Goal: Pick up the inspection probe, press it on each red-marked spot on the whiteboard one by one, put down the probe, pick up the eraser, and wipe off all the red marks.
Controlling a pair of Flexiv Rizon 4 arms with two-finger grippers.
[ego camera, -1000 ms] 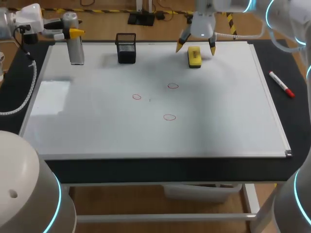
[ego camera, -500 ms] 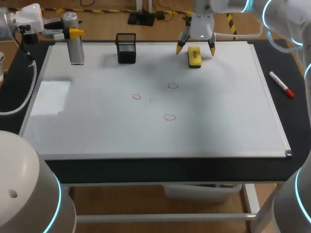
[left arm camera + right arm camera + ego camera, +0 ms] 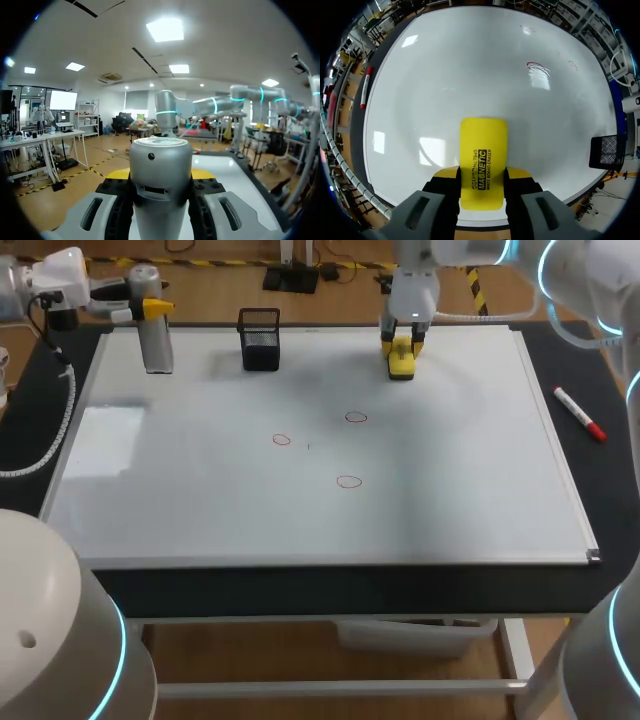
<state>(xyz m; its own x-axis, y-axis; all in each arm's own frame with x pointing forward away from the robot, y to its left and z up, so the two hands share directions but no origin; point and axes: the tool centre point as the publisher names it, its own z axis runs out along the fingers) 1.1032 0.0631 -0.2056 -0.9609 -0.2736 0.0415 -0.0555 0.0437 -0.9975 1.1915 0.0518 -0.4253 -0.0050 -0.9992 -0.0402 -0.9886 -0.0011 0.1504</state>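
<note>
Upper middle, the right gripper (image 3: 401, 342) clamps the yellow block eraser (image 3: 401, 362); three red circled marks (image 3: 349, 481) await wiping. Upper left, the left gripper (image 3: 148, 308) clasps the silver cylindrical probe (image 3: 157, 345).

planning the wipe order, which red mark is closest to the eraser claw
The rearmost red mark of the three, the one closest to the right claw and eraser.

Left wrist view: inspection probe (image 3: 161, 165) runs off the lower edge, tip end unseen; yellow tips of left gripper (image 3: 161, 175) mostly hidden behind it. Head view: right gripper (image 3: 401, 345) covers the far part of the eraser (image 3: 401, 367). Right wrist view: eraser's near end buried between the fingers; red marks (image 3: 537, 65) too small to make out shape
</note>
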